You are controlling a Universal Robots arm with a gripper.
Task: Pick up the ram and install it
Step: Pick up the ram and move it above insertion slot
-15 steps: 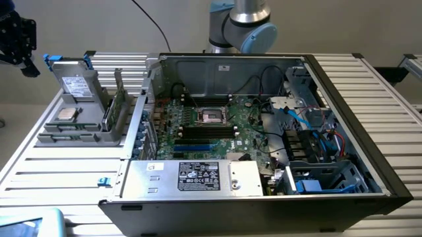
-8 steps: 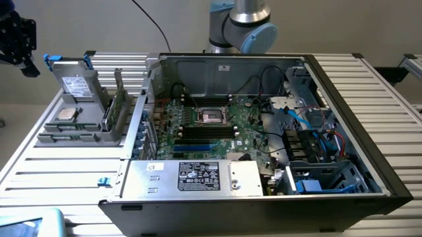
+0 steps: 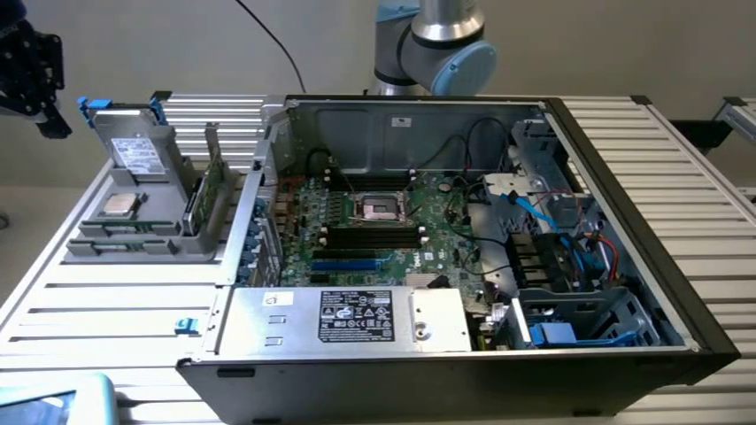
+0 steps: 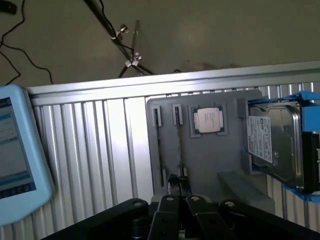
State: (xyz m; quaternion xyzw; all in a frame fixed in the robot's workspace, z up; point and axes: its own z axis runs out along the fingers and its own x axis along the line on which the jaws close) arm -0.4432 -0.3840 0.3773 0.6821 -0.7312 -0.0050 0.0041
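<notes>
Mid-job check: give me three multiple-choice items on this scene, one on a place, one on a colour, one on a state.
1. Where does the processor chip lie?
A in the grey holder
B on the floor
C in a cardboard box

2. What colour is the carrier round the hard drive?
A red
B blue
C yellow

3. How is the computer case?
A closed
B open
C wrapped in foil

Answers:
1. A, it sits in a square recess of the holder.
2. B, blue rails frame the drive.
3. B, the motherboard shows from above.
</notes>
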